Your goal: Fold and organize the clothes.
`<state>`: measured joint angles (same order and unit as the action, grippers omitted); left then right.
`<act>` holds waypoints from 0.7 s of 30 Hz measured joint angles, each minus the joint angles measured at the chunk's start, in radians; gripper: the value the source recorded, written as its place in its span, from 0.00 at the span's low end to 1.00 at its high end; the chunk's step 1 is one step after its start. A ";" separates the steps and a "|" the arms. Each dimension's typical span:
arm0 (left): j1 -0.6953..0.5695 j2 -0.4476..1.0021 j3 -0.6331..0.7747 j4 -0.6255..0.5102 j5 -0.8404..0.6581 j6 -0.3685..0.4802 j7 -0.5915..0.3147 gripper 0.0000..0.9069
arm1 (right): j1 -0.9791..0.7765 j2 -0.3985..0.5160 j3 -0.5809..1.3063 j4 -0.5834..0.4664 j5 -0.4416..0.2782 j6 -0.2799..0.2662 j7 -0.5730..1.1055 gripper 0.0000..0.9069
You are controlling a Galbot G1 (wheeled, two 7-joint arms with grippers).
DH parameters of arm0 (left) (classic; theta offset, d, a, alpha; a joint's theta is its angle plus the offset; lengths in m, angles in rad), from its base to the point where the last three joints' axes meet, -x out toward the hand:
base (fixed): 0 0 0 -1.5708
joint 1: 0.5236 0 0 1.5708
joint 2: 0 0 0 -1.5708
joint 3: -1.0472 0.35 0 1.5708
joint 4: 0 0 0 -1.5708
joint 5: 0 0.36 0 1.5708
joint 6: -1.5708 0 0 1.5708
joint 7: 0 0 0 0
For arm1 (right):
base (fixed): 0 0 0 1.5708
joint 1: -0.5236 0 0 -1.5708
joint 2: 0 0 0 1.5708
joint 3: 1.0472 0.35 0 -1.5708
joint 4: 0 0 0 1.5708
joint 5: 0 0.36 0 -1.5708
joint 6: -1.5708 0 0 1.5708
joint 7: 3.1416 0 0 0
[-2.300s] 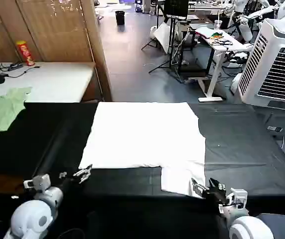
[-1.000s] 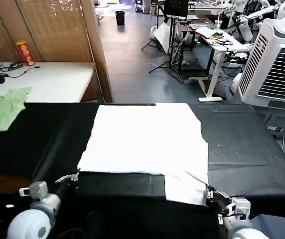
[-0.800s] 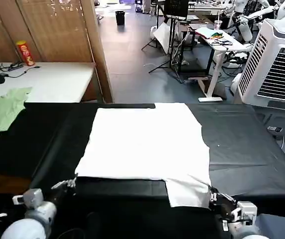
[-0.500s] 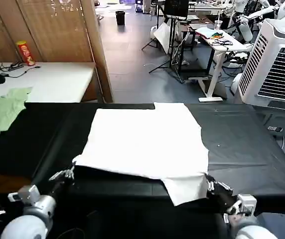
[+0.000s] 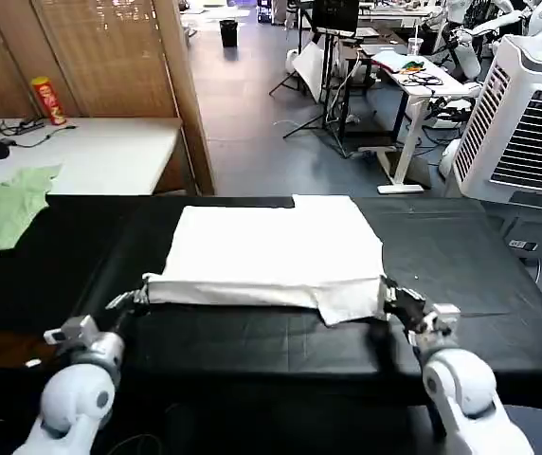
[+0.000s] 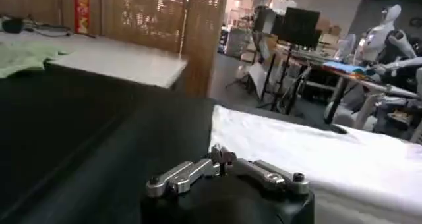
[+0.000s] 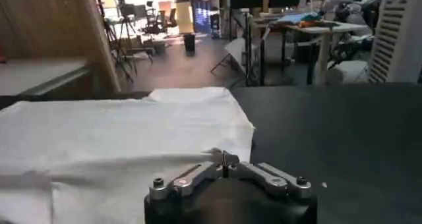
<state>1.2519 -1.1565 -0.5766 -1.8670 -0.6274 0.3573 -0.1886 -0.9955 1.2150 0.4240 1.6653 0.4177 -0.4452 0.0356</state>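
Observation:
The white T-shirt [image 5: 271,251] lies on the black table [image 5: 479,275], with no print showing. Its near edge is raised off the cloth and doubled back over the rest, with a loose flap hanging near the right corner. My left gripper [image 5: 138,299] is shut on the near left corner. My right gripper [image 5: 388,291] is shut on the near right corner. In the left wrist view the gripper [image 6: 223,158] pinches the edge of the T-shirt [image 6: 316,159]. In the right wrist view the gripper [image 7: 224,157] is closed against the T-shirt [image 7: 119,133].
A pale green garment [image 5: 1,213] hangs over the table's far left end, beside a white table [image 5: 91,152] bearing a red can [image 5: 47,100]. A large white air cooler [image 5: 527,123] stands at the far right. Bare black tabletop lies on both sides of the shirt.
Both grippers have moved away from me and upward, carrying the shirt's near edge with them. That edge has left the table's front and now folds back over the shirt.

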 joint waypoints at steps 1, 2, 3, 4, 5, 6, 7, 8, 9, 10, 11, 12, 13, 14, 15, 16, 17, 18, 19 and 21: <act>-0.016 0.002 0.004 0.015 0.005 -0.001 0.001 0.00 | 0.013 0.002 -0.004 -0.013 -0.003 0.003 -0.003 0.00; -0.027 0.004 0.008 0.029 0.009 -0.002 0.002 0.00 | 0.025 0.004 -0.010 -0.026 -0.007 0.007 -0.006 0.00; -0.038 0.005 0.012 0.041 0.014 -0.003 0.004 0.00 | 0.037 0.006 -0.015 -0.038 -0.009 0.009 -0.009 0.00; -0.049 0.007 0.016 0.053 0.019 -0.004 0.006 0.00 | 0.048 0.008 -0.019 -0.051 -0.009 0.011 -0.012 0.00; -0.059 0.008 0.020 0.064 0.025 -0.005 0.008 0.00 | 0.056 0.008 -0.022 -0.060 -0.009 0.011 -0.015 0.00; -0.069 0.009 0.026 0.075 0.031 -0.006 0.010 0.00 | 0.063 0.008 -0.025 -0.068 -0.009 0.010 -0.022 0.00; -0.080 0.010 0.031 0.087 0.037 -0.007 0.010 0.00 | 0.066 0.007 -0.027 -0.071 -0.008 0.008 -0.029 0.04; -0.088 0.010 0.036 0.097 0.042 -0.008 0.010 0.00 | 0.069 0.005 -0.028 -0.072 -0.007 0.005 -0.033 0.15; -0.096 0.010 0.042 0.106 0.046 -0.009 0.011 0.97 | 0.069 0.003 -0.027 -0.073 -0.005 0.001 -0.038 0.97; -0.106 0.010 0.047 0.117 0.048 -0.009 0.011 0.97 | 0.068 -0.001 -0.024 -0.072 -0.001 -0.008 -0.045 0.97; -0.114 0.010 0.050 0.124 0.049 -0.009 0.010 0.97 | 0.064 -0.006 -0.020 -0.067 0.005 -0.015 -0.048 0.97; -0.122 0.009 0.055 0.132 0.049 -0.005 0.009 0.97 | 0.058 -0.011 -0.015 -0.059 0.017 -0.023 -0.048 0.97; -0.132 0.007 0.060 0.143 0.050 -0.003 0.008 0.97 | 0.049 -0.016 -0.011 -0.048 0.026 -0.029 -0.048 0.97; -0.140 0.006 0.062 0.150 0.051 -0.002 0.008 0.97 | 0.038 -0.024 -0.005 -0.033 0.034 -0.035 -0.049 0.97; -0.146 0.005 0.064 0.155 0.052 -0.001 0.008 0.97 | 0.025 -0.032 0.001 -0.018 0.039 -0.041 -0.050 0.97; -0.149 0.005 0.066 0.156 0.053 -0.001 0.008 0.97 | 0.010 -0.041 0.006 0.000 0.042 -0.043 -0.051 0.97; -0.151 0.005 0.067 0.157 0.054 -0.001 0.008 0.97 | -0.009 -0.049 0.013 0.019 0.044 -0.044 -0.051 0.97; -0.150 0.005 0.067 0.157 0.057 -0.001 0.008 0.97 | -0.032 -0.060 0.022 0.043 0.046 -0.044 -0.051 0.97; -0.150 0.006 0.067 0.157 0.058 -0.001 0.008 0.97 | -0.055 -0.070 0.030 0.064 0.045 -0.044 -0.051 0.97; -0.147 0.011 0.065 0.155 0.059 -0.001 0.008 0.97 | -0.100 -0.080 0.044 0.105 0.045 -0.042 -0.053 0.97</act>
<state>1.1046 -1.1460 -0.5114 -1.7120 -0.5681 0.3562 -0.1804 -1.0954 1.1349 0.4685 1.7701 0.4624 -0.4874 -0.0178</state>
